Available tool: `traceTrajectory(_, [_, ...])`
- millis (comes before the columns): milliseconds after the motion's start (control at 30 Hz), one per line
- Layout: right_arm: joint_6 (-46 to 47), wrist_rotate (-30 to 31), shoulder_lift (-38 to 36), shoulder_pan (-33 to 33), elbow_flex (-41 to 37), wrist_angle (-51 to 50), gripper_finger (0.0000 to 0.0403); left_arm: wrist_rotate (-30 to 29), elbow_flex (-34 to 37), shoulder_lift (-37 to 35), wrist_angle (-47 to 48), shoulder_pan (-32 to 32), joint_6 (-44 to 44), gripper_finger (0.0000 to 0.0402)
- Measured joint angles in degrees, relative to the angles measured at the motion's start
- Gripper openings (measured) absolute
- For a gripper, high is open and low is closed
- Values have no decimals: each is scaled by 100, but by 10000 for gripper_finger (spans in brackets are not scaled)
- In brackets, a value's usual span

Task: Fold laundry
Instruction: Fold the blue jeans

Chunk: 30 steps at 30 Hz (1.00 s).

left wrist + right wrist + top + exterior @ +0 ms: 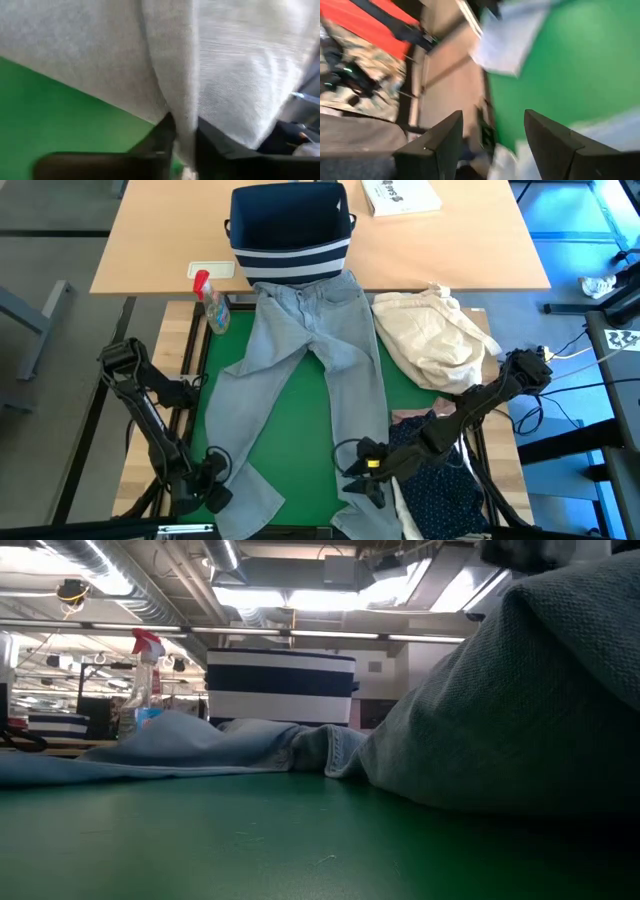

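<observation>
A: Where do the light grey jeans (305, 370) lie?

B: Spread flat on the green mat (300, 440) of the tabletop (150, 240), waistband touching the navy fabric bin with white stripes (290, 235), the 2 legs splayed toward the near edge.

A: And the left gripper (215, 485)?

B: It sits at the hem of the jeans leg on the left side. In the left wrist view its fingers (165, 135) are clenched on a fold of the grey denim, the cloth running between them.

A: The right gripper (368, 480)?

B: It is raised near the hem of the other leg. In the right wrist view its fingers (440, 145) stand apart with nothing between them, only green mat and a pale blurred patch of cloth beyond.

A: What else is on the tabletop?

B: A cream-beige cloth bundle (435, 335) lies just beside the jeans on the right. A navy white-dotted shirt (445, 490) sits under the right arm near the front, with a bit of pale pink top (410, 418) showing beside it. A spray bottle (213, 305) with a red head stands near the bin's left corner, and a white booklet (400, 195) lies at the far edge.

A: The low view?

B: Grey denim fills its right side, and the striped bin and spray bottle stand behind the jeans.
</observation>
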State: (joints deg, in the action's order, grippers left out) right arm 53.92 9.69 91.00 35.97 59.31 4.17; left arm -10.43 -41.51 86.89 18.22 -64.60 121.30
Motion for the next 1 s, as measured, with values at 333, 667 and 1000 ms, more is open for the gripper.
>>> traceTrajectory(333, [-1020, 494, 563, -9, 1068, 250, 166, -297, -1166, -179, 1567, 2, -1018, 14])
traceTrajectory(667, [-1493, 471, 3089, -327, 3925, -865, 38, -1192, -2093, -180, 2377, 20, -2475, 18])
traceTrajectory(1000, [-791, 375, 5431, -579, 5607, 255, 10, -2139, -2501, -184, 2939, 166, -3344, 19])
